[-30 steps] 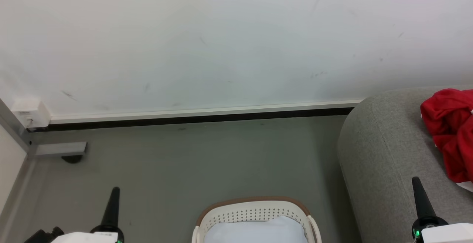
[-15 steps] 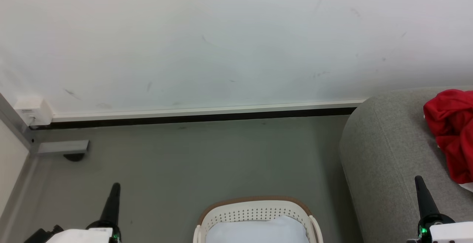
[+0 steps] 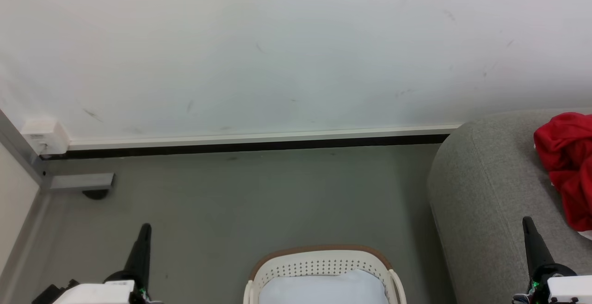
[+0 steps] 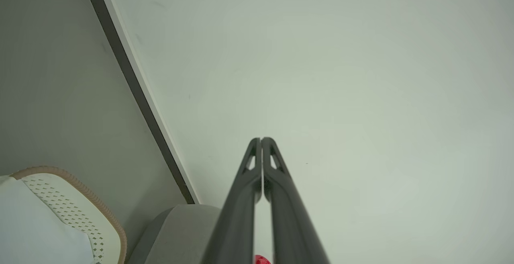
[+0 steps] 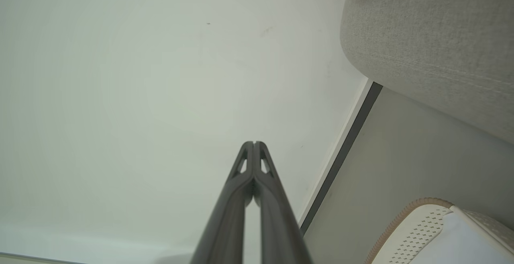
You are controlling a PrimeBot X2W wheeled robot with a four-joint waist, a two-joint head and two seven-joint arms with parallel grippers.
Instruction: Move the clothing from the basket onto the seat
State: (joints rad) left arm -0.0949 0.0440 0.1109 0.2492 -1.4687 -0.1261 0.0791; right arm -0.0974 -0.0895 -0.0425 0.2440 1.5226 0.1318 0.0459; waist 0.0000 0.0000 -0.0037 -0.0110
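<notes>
Head view: floor [image 3: 277,193] separates basket [image 3: 319,263] from seat [image 3: 481,179].

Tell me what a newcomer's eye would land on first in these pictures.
The bright red clothing jumps out, heaped on the grey seat at the right edge of the head view. Next comes the white basket with its brown rim at the bottom centre, holding a pale blue-white cloth. The left pincer and right pincer, both shut, point up from the lower corners.
</notes>
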